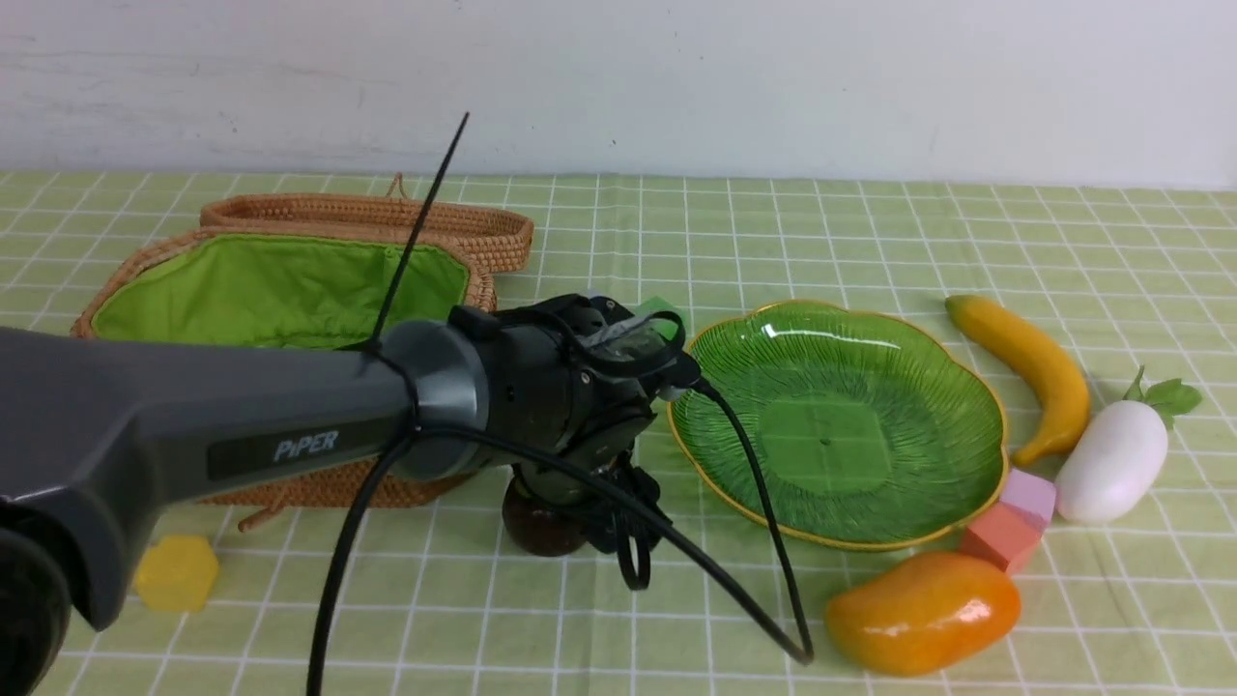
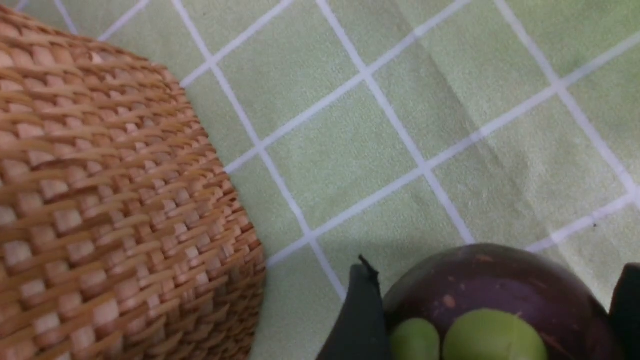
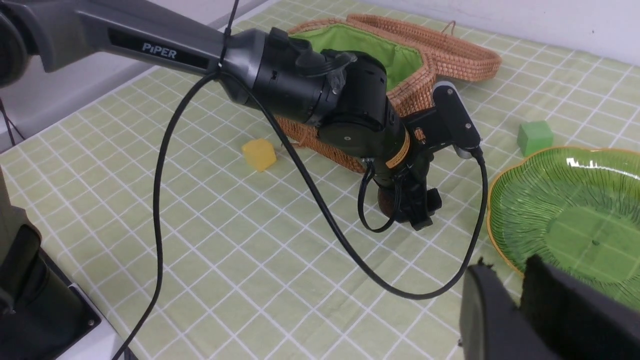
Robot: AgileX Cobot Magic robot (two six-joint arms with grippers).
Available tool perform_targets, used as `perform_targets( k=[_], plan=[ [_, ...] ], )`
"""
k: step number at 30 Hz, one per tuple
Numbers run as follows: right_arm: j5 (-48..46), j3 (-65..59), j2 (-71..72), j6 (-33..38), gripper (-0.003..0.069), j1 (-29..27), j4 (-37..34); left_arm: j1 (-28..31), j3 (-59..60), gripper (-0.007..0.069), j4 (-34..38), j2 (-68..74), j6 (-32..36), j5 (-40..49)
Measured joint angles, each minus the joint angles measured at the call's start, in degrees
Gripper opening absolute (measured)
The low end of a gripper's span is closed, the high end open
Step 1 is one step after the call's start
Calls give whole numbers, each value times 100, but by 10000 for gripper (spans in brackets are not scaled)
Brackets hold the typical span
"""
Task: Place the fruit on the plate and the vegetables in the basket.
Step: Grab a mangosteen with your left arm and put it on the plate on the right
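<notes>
Picking the first fruit looks to be the step: the left claw stands wide astride the mangosteen, which sits on the cloth between its fingers, with the basket just beside, so next it should close, lift and carry it to the plate on its right.

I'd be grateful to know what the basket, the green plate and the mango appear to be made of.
The basket looks like woven wicker or rattan: matte brown strands in a tight weave, with a green cloth lining. The plate looks like glass: translucent green, ribbed, with sharp white glints and a gold-coloured rim. The mango is probably moulded plastic, since its skin is smooth, very glossy and evenly coloured.
</notes>
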State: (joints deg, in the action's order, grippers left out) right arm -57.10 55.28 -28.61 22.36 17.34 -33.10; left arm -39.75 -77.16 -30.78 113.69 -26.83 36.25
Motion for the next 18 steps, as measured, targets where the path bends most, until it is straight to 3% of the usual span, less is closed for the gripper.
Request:
perform_targets(
  k=[11, 18],
  plan=[
    [-7, 0, 0, 0, 118, 0, 31, 0, -144, 549, 1000, -154, 47, 627],
    [-285, 0, 0, -341, 118, 0, 692, -317, -186, 549, 1333, -781, 394, 719]
  ],
)
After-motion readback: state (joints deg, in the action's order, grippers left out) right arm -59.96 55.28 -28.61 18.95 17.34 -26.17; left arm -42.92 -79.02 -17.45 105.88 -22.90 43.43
